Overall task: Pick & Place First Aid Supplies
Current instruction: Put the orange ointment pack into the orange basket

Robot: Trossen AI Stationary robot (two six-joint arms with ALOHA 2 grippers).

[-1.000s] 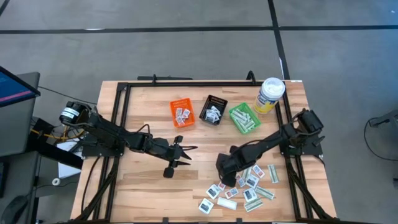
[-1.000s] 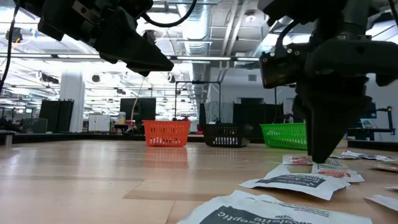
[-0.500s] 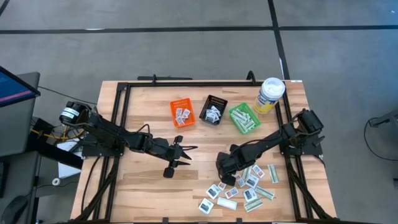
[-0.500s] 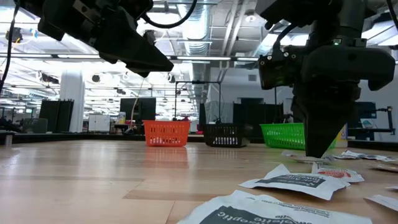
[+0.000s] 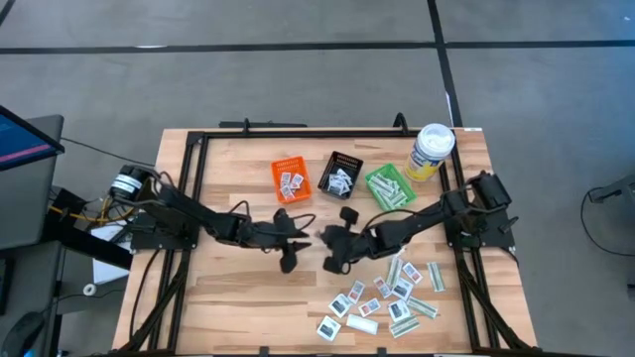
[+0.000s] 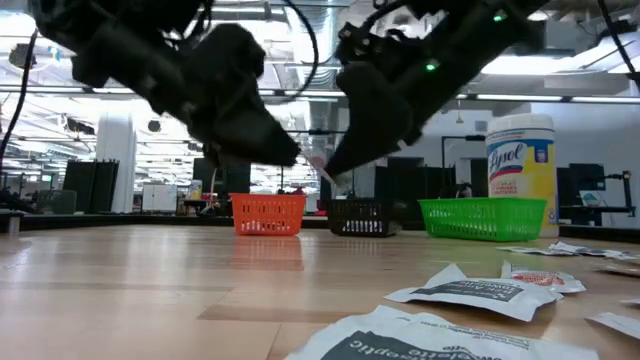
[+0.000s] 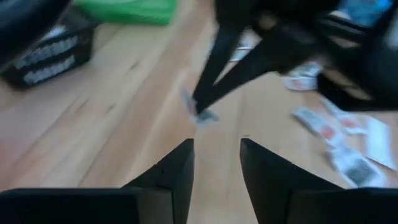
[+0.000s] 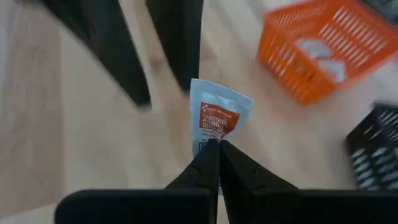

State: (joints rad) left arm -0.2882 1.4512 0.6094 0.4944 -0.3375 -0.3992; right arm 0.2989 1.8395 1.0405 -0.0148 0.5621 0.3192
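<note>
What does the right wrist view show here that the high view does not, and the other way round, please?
Only the right wrist view shows the right gripper pinching a white packet with red print, facing the left gripper's fingers. Only the high view shows the loose packets on the table, the green bin and the yellow canister. Both show the orange bin and the black bin.

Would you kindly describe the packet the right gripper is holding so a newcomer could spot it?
Start at the orange bin. Just in front of it, mid-table, the right gripper pinches a white packet with a red label, the only packet off the table.
</note>
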